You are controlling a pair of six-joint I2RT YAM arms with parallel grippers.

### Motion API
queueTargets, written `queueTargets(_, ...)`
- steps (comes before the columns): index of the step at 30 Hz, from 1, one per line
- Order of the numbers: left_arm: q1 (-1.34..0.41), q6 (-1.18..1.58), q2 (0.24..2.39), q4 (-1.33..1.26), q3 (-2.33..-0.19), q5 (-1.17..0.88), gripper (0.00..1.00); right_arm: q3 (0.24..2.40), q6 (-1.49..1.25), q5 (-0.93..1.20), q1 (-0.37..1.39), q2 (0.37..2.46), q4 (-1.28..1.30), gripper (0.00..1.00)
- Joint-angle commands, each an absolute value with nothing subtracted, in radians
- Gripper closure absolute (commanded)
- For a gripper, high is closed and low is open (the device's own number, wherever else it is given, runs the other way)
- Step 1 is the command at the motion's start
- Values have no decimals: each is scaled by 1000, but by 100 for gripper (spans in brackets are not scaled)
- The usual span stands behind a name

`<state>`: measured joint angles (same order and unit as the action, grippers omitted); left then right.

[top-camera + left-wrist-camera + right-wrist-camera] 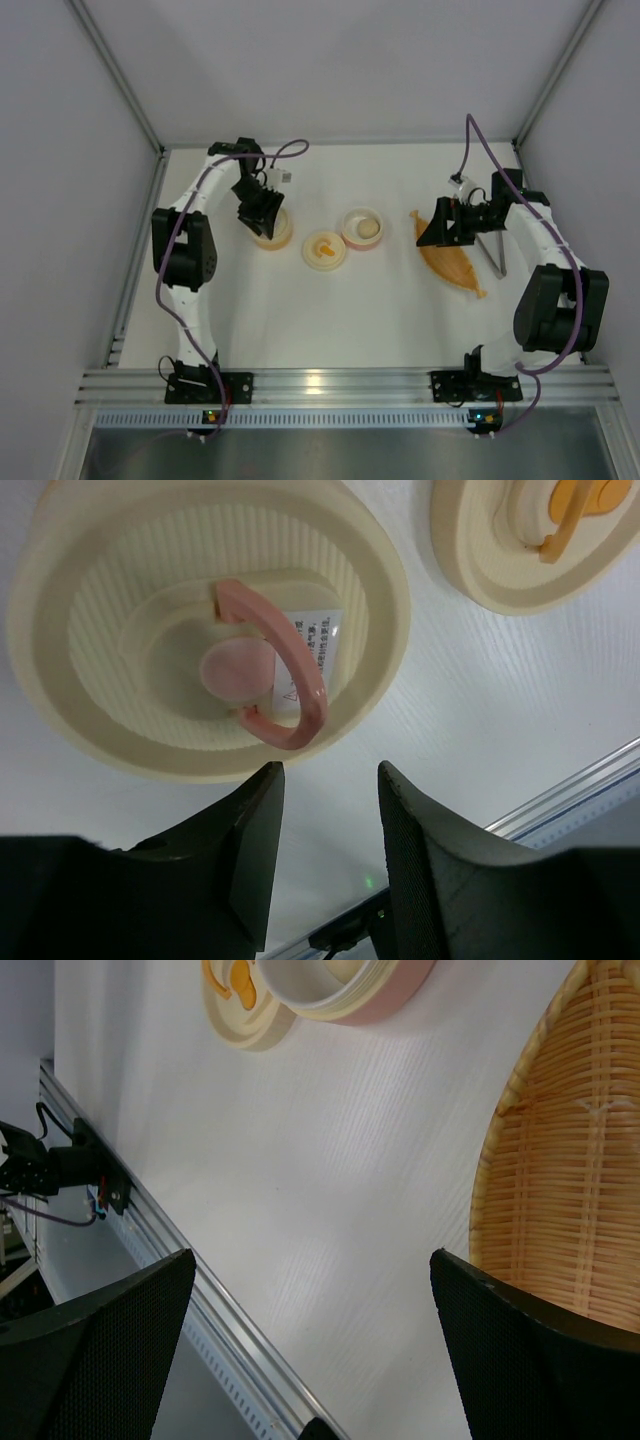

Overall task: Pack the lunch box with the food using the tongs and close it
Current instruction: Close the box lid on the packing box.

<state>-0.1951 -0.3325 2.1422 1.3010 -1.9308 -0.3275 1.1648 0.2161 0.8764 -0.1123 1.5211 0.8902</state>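
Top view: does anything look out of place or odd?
Only the lids: the pink-handled lid lies away from the open pink pot, with the orange-handled lid beside that pot instead. Nothing looks spilled or damaged.

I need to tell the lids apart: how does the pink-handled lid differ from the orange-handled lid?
Handle: the pink-handled lid has a pink arch, the orange-handled lid an orange one. Place: the pink-handled lid lies just ahead of the part-open left gripper, while the orange-handled lid lies apart, off to one side. Both are round and cream.
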Motion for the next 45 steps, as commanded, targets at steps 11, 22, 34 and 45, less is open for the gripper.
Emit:
queueTargets(11,-187,-203,1905,999,-1707,-354,50,1154,235,891,-110,1508,854,1)
queueTargets(22,-198,-256,1844,899,-1621,-302,35,1158,233,891,-110,1516,854,1)
queueTargets(34,-201,-270,1845,769,-1543,-255,39,1173,230,893,-110,1531,854,1)
queueTargets(45,-207,-259,1862,707,-1552,-247,46,1180,232,891,-110,1540,859,1)
